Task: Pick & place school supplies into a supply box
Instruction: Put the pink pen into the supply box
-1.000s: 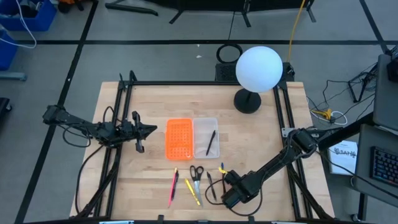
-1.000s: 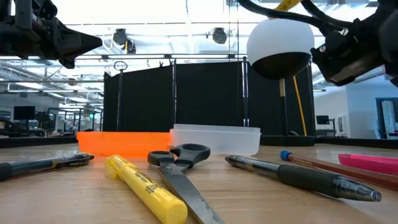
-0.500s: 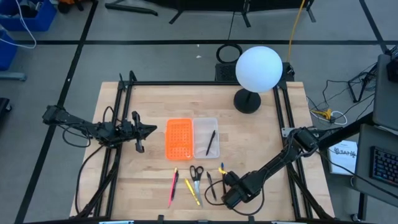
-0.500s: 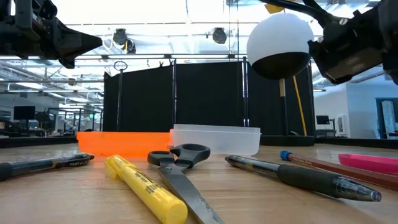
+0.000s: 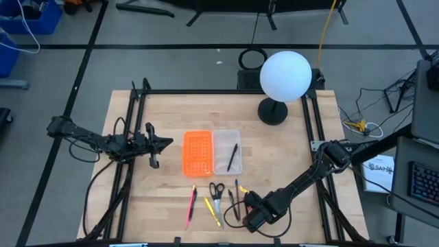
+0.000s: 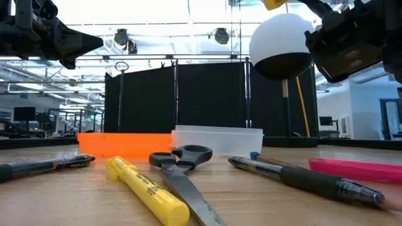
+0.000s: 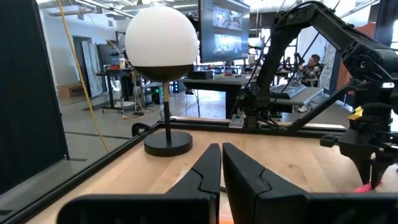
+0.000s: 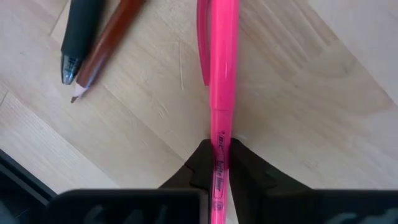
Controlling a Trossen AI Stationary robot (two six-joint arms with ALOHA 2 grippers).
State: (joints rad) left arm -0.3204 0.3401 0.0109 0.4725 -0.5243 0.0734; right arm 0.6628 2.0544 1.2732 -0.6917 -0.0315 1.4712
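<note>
One black pen (image 5: 232,157) already lies in the clear supply box (image 5: 226,135) at the centre of the high view, beside the orange perforated tray (image 5: 197,152). The scissors (image 5: 217,191), a yellow highlighter (image 6: 146,197), a brown pencil (image 8: 109,46) and other pens remain on the table (image 5: 288,158) below it. At lower right of the high view the right gripper (image 8: 220,163) pinches a pink pen (image 8: 221,68) (low over the wood), so most of the job is left. The left gripper (image 7: 221,163), pressed together and empty, waits at left centre.

overhead, table-level (both show scissors (image 5: 217,190)), wrist close-ups
</note>
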